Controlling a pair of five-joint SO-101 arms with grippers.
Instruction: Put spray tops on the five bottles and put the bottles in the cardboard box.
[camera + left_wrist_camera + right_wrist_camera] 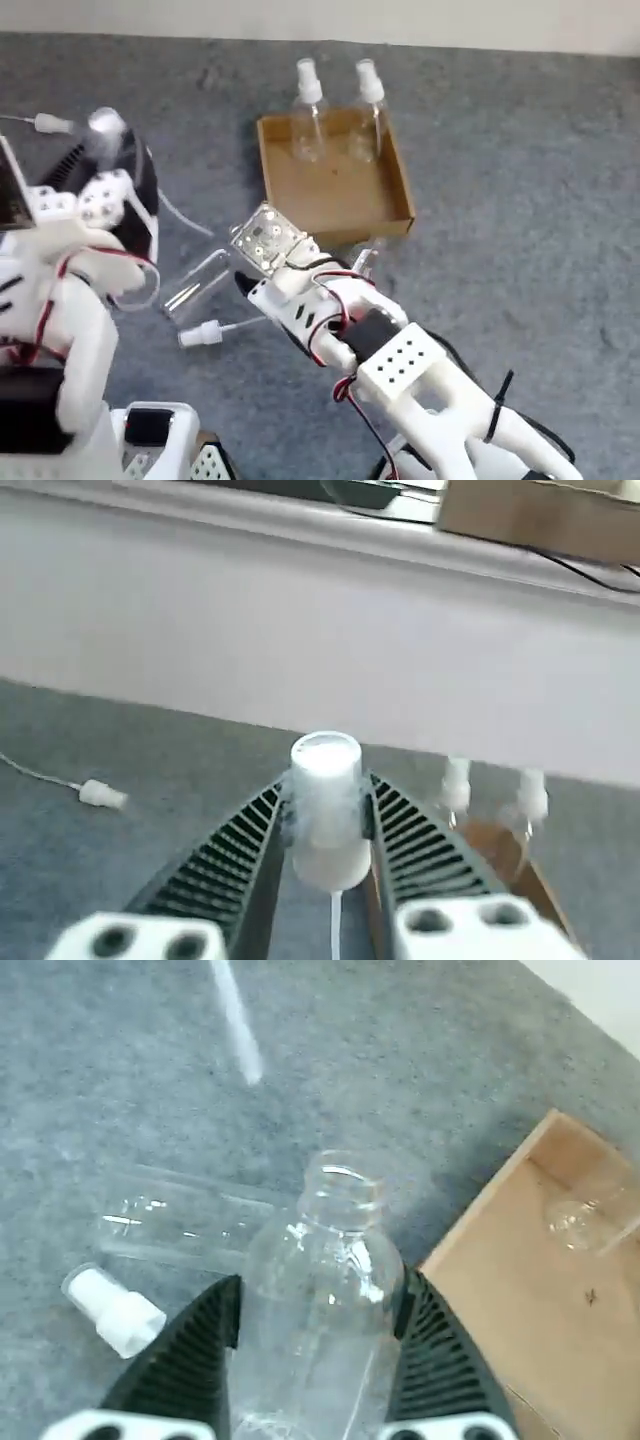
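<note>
Closest to hand, the right claw pinches an open-necked bottle between both ribbed fingers. The clear bottle is upright with its mouth bare, and its base is cut off below the fingers. Off to the other side, the left claw is pressed onto a spray top, held raised off the floor with a thin tube hanging under it.

On the grey carpet between the two arms there is a lying bottle on its side without a top. A loose spray top rests just beside it, its tube pointing toward the right arm. A second loose top sits at the far left, and its tube runs out past the edge of the view.

The cardboard box is just beyond the right claw, its near wall close to the arm's wrist. Two capped bottles stand side by side against its far wall, leaving the nearer floor of the box bare. Right of the box the carpet lies open as far as the pale wall.

From above, the right arm covers most of the bottle it holds. A white streak in the right wrist view is too blurred to name.
</note>
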